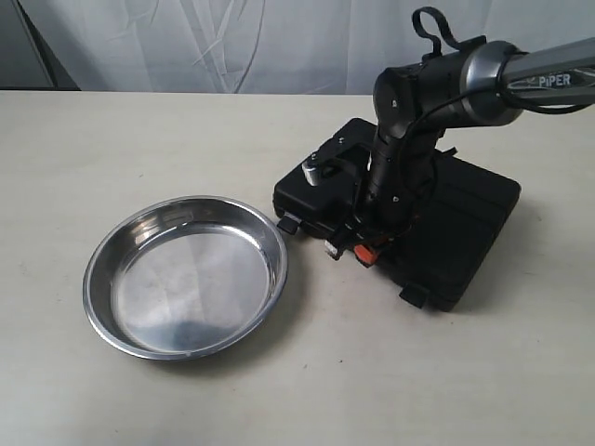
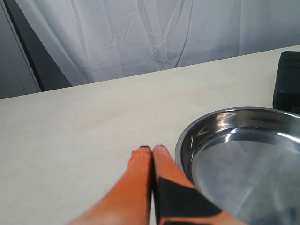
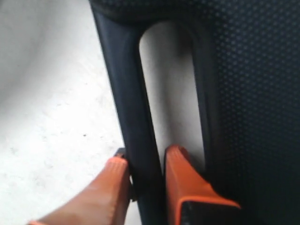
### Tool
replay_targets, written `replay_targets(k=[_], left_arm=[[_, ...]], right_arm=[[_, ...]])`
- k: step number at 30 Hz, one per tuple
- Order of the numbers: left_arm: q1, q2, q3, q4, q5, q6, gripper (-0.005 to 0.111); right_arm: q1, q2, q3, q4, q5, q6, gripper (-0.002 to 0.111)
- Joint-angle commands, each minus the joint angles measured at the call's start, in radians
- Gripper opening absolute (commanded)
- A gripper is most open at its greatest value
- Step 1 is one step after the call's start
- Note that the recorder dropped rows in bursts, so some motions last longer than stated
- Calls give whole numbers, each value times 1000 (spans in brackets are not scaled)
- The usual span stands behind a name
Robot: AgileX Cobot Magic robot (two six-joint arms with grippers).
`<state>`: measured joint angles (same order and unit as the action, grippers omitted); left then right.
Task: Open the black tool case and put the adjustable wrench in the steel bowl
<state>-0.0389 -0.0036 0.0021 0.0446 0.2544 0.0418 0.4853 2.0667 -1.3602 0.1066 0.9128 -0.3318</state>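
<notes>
Desk (image 1: 139, 139) lies open behind the steel bowl (image 1: 186, 276). Bowl and black tool case (image 1: 465, 223) leave perhaps a narrow gap. The right arm (image 1: 400, 149) covers the case's handle edge.

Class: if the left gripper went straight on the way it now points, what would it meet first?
The left gripper faces only bare table, then the white curtain past its far edge. The steel bowl lies beside that line, not in it. Whether it would graze the tabletop first is unclear.
</notes>
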Motion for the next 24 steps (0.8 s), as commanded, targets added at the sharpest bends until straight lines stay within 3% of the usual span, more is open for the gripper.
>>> replay_targets(k=[1, 16, 24], left_arm=[[-4, 4, -2, 1, -14, -4, 0], [-4, 4, -2, 1, -14, -4, 0], [-4, 4, -2, 1, -14, -4, 0]], right_arm=[[-6, -34, 0, -12, -2, 13, 0], [-6, -223, 0, -75, 42, 17, -1], [-8, -371, 0, -495, 22, 298, -1]])
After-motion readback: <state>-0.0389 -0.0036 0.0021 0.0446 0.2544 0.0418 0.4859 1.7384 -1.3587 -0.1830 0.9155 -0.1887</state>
